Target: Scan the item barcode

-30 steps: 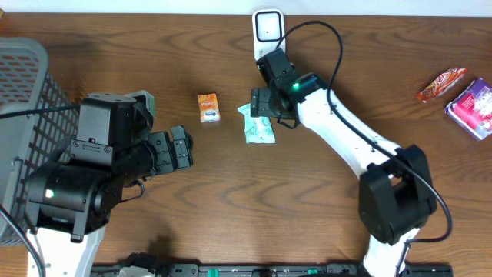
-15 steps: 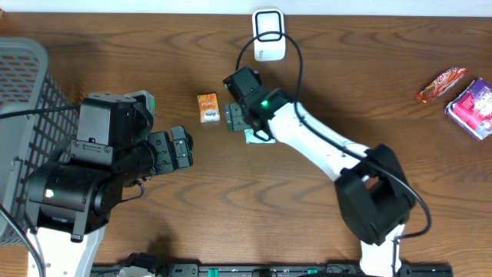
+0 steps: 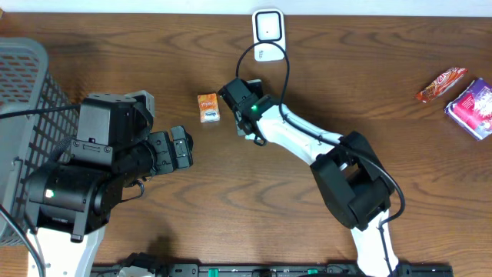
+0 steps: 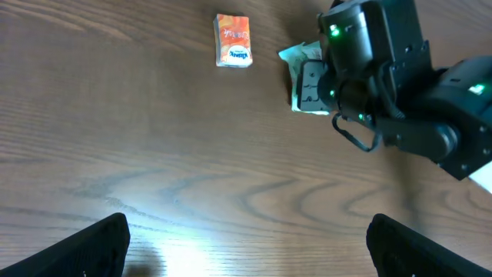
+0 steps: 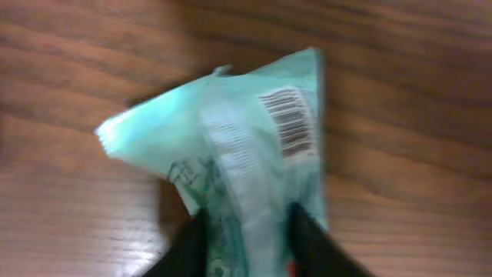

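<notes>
A teal packet (image 5: 231, 131) lies on the wooden table, its barcode (image 5: 290, 121) facing up near one edge. My right gripper (image 5: 246, 242) is partly open over the packet, its dark fingers (image 5: 192, 246) apart at the near end. From overhead the right gripper (image 3: 244, 115) covers almost the whole packet. In the left wrist view the packet (image 4: 301, 55) peeks out beside the right arm. A white scanner (image 3: 267, 27) stands at the table's far edge, behind the right gripper. My left gripper (image 3: 182, 148) is open over bare wood, well left of the packet.
A small orange packet (image 3: 207, 108) lies just left of the right gripper. A grey wire basket (image 3: 23, 85) stands at the far left. A red wrapper (image 3: 442, 83) and a purple pack (image 3: 470, 108) lie at the far right.
The right arm swung left from in front of the scanner and came down over the teal packet. The left arm has not moved.
</notes>
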Controlling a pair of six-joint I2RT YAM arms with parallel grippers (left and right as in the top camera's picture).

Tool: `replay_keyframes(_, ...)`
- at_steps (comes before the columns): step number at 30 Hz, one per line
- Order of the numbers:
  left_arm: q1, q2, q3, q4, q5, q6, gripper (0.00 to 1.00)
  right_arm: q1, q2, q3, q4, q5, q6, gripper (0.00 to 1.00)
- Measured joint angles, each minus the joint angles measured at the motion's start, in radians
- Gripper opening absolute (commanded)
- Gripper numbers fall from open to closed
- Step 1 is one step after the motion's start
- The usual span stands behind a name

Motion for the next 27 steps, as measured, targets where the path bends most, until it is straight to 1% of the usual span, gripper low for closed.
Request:
replay_keyframes(1,0.000,0.000,0.000,0.000,0.000,0.000,0.98,-0.004,0.000,0.005,-0.007,-0.005,0.002,0.01)
replay_keyframes(5,0.000,0.000,0.000,0.000,0.000,0.000,0.98,-0.026,-0.003,0.024,-0.035,-0.055,0.016,0.01)
replay_keyframes(9,0.000,0.000,0.000,0.000,0.000,0.000,0.98,-0.091,-0.018,0.026,-0.045,-0.216,0.012,0.01)
replay_keyframes(12,0.000,0.000,0.000,0.000,0.000,0.000,0.98,-0.166,-0.023,0.026,-0.047,-0.403,-0.018,0.01)
replay_keyframes(17,0.000,0.000,0.000,0.000,0.000,0.000,0.98,-0.332,-0.023,0.014,-0.055,-0.823,-0.119,0.01)
replay_keyframes(19,0.000,0.000,0.000,0.000,0.000,0.000,0.98,-0.385,-0.023,0.006,-0.056,-0.962,-0.162,0.01)
replay_keyframes(24,0.000,0.000,0.000,0.000,0.000,0.000,0.98,-0.480,-0.023,-0.038,-0.048,-1.234,-0.263,0.01)
replay_keyframes(27,0.000,0.000,0.000,0.000,0.000,0.000,0.98,-0.525,-0.023,-0.099,-0.009,-1.389,-0.310,0.01)
